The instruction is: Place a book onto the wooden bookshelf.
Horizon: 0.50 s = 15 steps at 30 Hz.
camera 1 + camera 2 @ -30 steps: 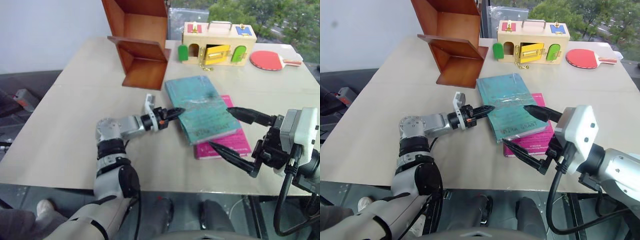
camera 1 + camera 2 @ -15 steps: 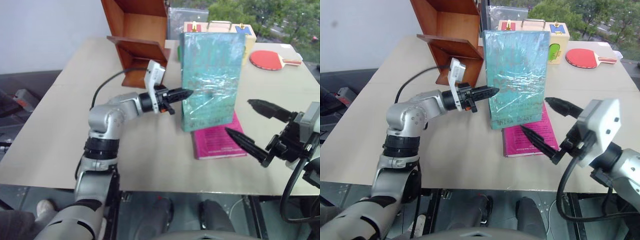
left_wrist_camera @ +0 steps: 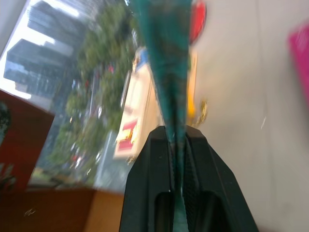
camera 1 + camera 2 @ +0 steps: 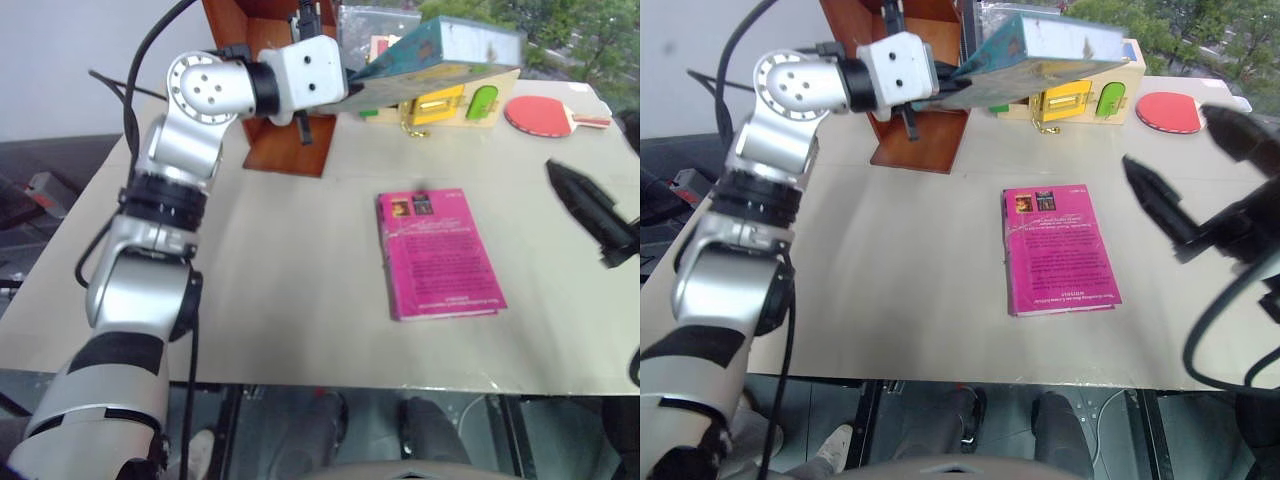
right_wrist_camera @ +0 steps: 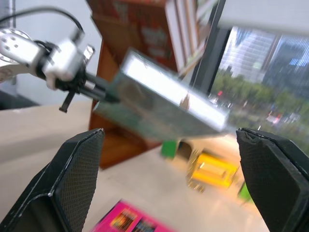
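one thin teal-blue glossy book is pinched by its edge in the left hand, lifted beside the reddish-brown wooden bookshelf, probably for insertion; right hand spread empty.

The book showed teal-blue with faint darker print, glossy. The wooden bookshelf was reddish-brown. A magenta-pink book lay on the pale beige tabletop. The pale wooden box carried yellow and green doors. The paddle was red. Both hands' fingers were black.
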Available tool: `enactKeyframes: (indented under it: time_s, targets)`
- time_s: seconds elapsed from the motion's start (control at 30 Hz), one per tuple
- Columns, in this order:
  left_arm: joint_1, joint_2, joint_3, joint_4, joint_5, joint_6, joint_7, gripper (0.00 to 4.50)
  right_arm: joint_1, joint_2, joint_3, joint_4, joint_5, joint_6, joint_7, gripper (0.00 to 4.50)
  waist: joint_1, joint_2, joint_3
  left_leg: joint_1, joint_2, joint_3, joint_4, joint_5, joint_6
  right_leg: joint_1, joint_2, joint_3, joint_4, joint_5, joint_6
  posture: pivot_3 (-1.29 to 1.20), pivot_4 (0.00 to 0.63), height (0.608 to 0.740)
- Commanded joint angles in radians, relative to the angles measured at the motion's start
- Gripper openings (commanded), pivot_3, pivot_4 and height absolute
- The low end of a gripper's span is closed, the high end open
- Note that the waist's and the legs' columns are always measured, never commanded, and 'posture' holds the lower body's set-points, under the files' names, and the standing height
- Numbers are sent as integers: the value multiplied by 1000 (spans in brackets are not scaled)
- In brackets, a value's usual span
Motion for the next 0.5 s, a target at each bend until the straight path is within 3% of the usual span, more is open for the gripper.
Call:
enactKeyframes:
  time_s: [0.03, 0.1, 0.23, 0.4, 0.5]
  targets:
    - [-157, 39, 21, 139, 74, -141, 89, 15, 16, 0, -65, -18, 25, -14, 17, 4500, -7, -1, 4, 0, 0, 1, 0, 0, 0, 0, 0, 1, 1, 0, 0, 0, 150, 740]
    - [-193, 28, 39, 190, 44, -179, 56, 15, 33, 8, -69, -20, 7, -15, 24, 4500, -12, -2, 6, 0, 0, 1, 0, 0, 0, -2, -1, 2, 4, 0, 0, 0, 150, 740]
    - [-140, -96, 156, 54, -278, -53, -239, 15, 38, 33, -34, -22, -34, -31, 23, 4500, -18, -5, 12, -1, 1, 0, 3, 0, 1, -2, 1, 0, 7, 0, 0, 0, 150, 740]
    - [-142, -127, 185, 0, -306, -68, -271, 15, 39, 44, -31, -28, -43, -35, 26, 4500, -28, -4, 11, -4, 0, 0, 11, -1, 2, -2, 0, -1, 7, 0, 0, 0, 150, 740]
    - [-187, -94, 154, 52, -209, -128, -231, 15, 45, 49, -36, -34, -41, -36, 27, 4500, -29, -4, 11, -3, 0, 1, 11, -1, 2, -2, 1, 0, 8, 0, 0, 0, 150, 740]
